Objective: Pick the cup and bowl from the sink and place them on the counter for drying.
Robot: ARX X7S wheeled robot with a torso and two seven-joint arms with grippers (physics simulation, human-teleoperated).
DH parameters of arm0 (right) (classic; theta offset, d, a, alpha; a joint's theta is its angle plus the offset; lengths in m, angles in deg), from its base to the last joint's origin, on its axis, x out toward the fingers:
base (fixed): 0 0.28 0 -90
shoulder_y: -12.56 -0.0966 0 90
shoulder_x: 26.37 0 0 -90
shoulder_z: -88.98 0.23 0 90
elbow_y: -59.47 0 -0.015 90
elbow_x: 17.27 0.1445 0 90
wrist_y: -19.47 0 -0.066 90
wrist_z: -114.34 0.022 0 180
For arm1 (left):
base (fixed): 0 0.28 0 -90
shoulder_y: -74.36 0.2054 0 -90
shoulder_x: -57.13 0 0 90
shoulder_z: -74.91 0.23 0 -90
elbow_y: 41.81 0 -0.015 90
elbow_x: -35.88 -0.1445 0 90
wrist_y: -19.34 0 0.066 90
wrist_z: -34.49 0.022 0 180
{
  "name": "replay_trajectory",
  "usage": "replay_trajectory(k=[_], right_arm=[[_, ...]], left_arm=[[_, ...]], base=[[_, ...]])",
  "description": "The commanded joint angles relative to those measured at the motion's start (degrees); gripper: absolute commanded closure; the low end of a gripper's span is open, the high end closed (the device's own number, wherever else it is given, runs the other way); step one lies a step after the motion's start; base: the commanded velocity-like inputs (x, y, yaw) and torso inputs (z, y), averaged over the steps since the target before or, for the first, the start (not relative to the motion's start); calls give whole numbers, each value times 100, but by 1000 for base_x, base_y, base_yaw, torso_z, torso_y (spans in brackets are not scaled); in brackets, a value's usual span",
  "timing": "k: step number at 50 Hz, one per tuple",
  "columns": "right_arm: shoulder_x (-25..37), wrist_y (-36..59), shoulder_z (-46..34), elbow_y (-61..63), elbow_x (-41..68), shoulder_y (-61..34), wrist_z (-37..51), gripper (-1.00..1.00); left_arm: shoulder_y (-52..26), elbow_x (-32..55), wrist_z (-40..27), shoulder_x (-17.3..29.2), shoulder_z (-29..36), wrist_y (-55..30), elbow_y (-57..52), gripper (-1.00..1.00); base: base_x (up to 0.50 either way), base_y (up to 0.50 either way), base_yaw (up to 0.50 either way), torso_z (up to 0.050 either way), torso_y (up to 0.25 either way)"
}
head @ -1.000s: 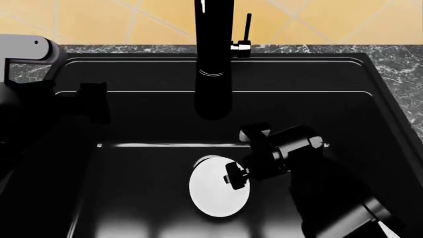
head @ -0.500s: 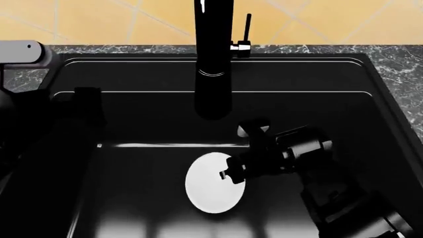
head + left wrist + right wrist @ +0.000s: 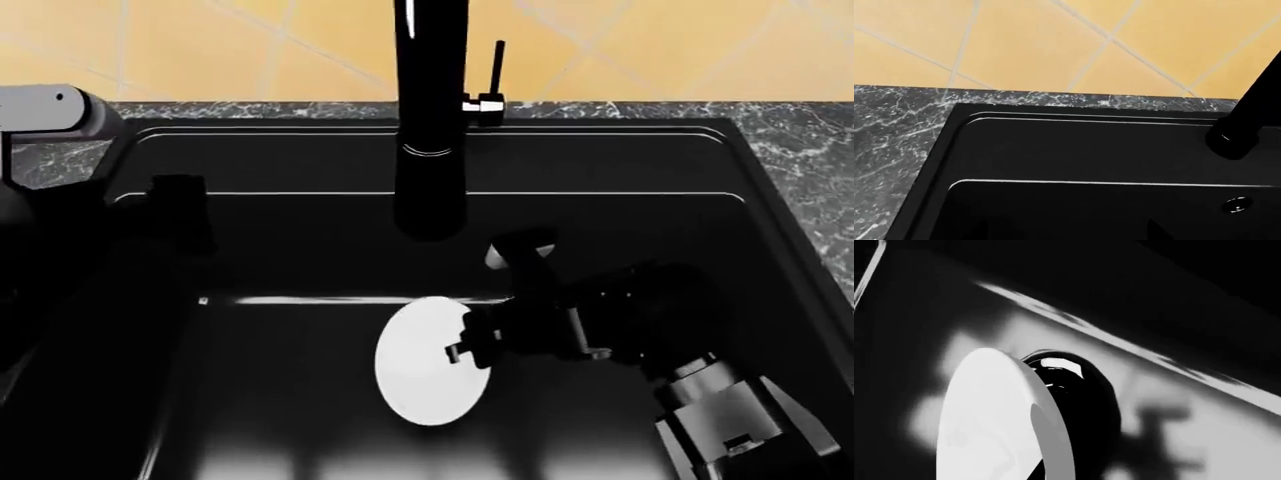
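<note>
The white bowl is low in the black sink, showing as a narrow oval tipped on edge. My right gripper is shut on its right rim. The right wrist view shows the bowl edge-on, its rim running down between the jaws, with a shiny dark dome behind it. My left gripper hovers over the sink's left side, holding nothing. In the left wrist view its fingertips are faint and far apart, so it is open. The cup is not visible in any view.
The tall black faucet rises over the middle of the sink's back edge, just behind the right wrist. Dark veined counter lies right of the sink and also left of it. Yellow tiled wall stands behind.
The right gripper has shifted slightly left with the bowl. The bowl has turned more on edge and looks narrower. The right forearm has swung to the right. The left arm has barely moved.
</note>
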Motion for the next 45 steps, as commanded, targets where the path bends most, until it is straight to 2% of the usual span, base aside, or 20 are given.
replay_trajectory(k=[1,5,17,39,45], right_arm=[[224,436,403,732,421,202,440,100],[218,472,423,760,449,166,482,100],[309,566,690,805,609,197,714,100],[391,644,1028,914,879,322,997,100],[379,706,1324,1016,1075,397,1255,100]], left_arm=[[96,-185,201,53,-77,117,-135,-100],[300,-184,231,129,-170,200,-192,-100],[242,-309,252,-9,-61,225,-137,-100],[383,-310,304,33,-122,327,-172,-100],[359,-267,314,82,-138,312,-147,-100]], base=[[0,0,0,20,250],[0,0,0,21,249],[0,0,0,20,221],[0,0,0,21,186],[0,0,0,21,167]])
